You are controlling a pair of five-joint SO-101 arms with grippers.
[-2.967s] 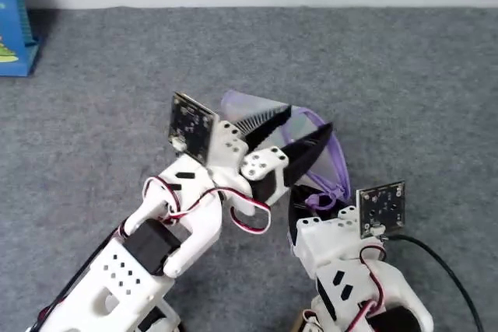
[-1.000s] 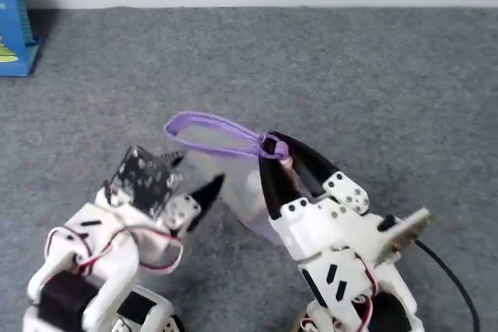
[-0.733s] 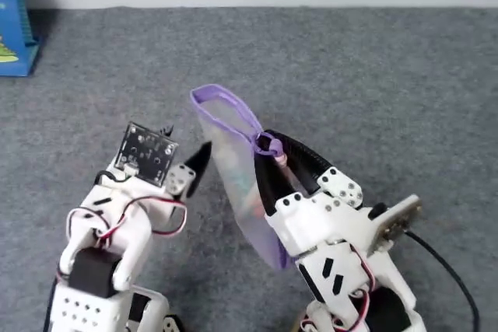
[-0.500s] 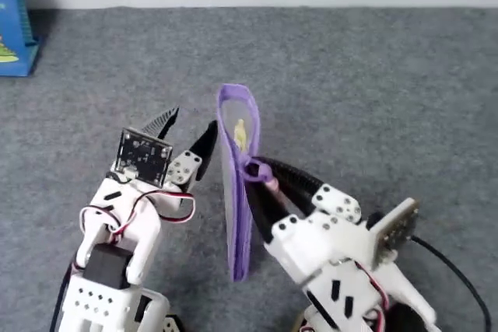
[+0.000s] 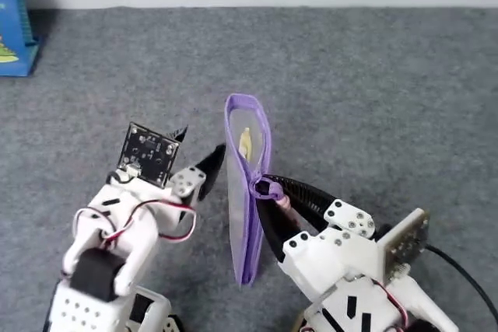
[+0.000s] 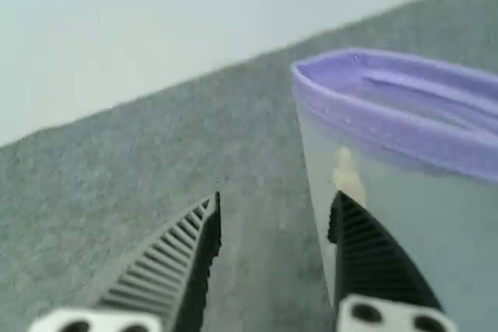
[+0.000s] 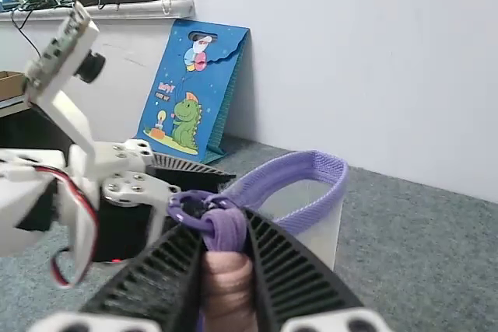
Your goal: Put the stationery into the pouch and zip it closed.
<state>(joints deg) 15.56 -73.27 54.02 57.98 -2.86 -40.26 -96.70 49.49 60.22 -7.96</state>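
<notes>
Right side: your right gripper point(image 7: 222, 227) has its jaws pressed narrow on the purple zip pull point(image 7: 204, 211). A pinkish piece point(image 7: 226, 285) sits deeper between them, and I cannot tell what it is.
Left side: your left gripper point(image 6: 276, 246) has its jaws wide with nothing between them. One jaw is just beside the pouch wall, perhaps touching it; the other is apart, on the side away from the pouch.
Pouch: the pouch point(image 5: 237, 207) is upright in the air, off the grey mat point(image 5: 373, 99), and hangs by the pull from the right jaws. Beyond these jaws the mouth gapes; behind them, toward the arm, it looks shut. I judge the zip is about half done.
Stationery: a yellowish piece point(image 5: 245, 141) is inside, beyond the tips of the right jaws, near the open end.
Risk, no counter-hold: if you pull the zip while the left jaws hold nothing, the whole pouch probably follows the right jaws and the slider does not travel.
Risk, tipping: the pouch is held by one point only, so it can swing or fall flat, and the yellowish piece may slide out of the open end.
Risk, grip: the pull is small, so a sideways tug may slip it out of the jaws.
Risk, left jaw: closing now may pinch only the thin wall and fold the mouth, which jams the slider.
</notes>
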